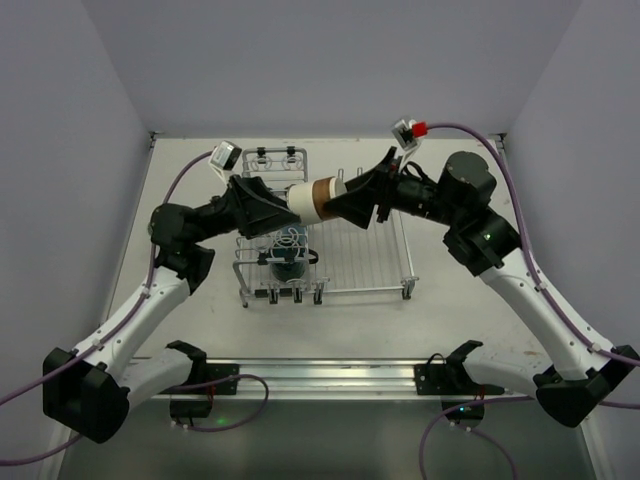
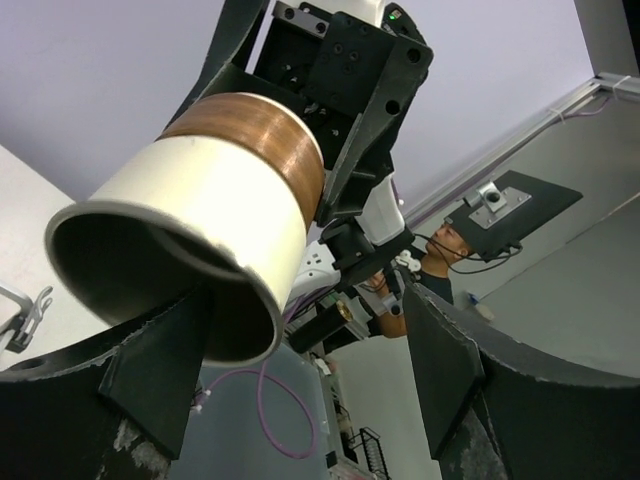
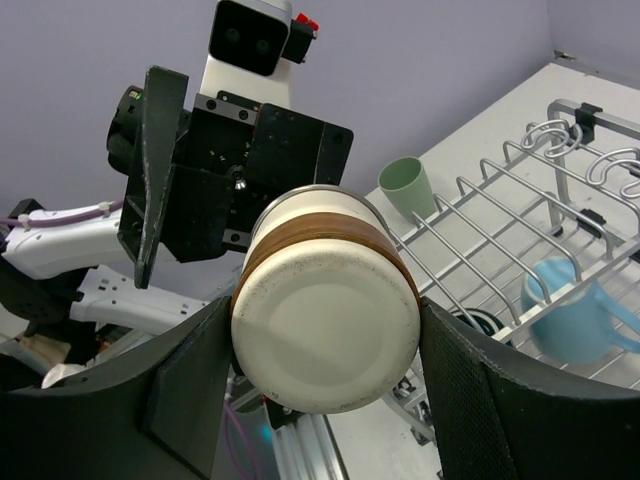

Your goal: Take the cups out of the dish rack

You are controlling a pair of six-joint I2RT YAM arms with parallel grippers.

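The cream, brown-banded cup (image 1: 318,197) hangs on its side above the dish rack (image 1: 370,250), between my two grippers. My right gripper (image 1: 338,200) is shut on its base end; in the right wrist view (image 3: 325,340) both fingers press the sides of the cup (image 3: 325,310). My left gripper (image 1: 284,206) is open at the cup's cream mouth. In the left wrist view (image 2: 305,335) the cup (image 2: 215,205) sits by the left finger, and the right finger (image 2: 445,365) stands well apart. A dark teal cup (image 1: 288,264) and a light-blue mug (image 3: 570,305) sit in the rack.
A pale green cup (image 3: 408,187) stands on the table just beyond the rack. The rack's raised section with cup loops (image 1: 276,158) is at the left. Grey walls close the table on three sides. A rail (image 1: 320,375) runs along the near edge.
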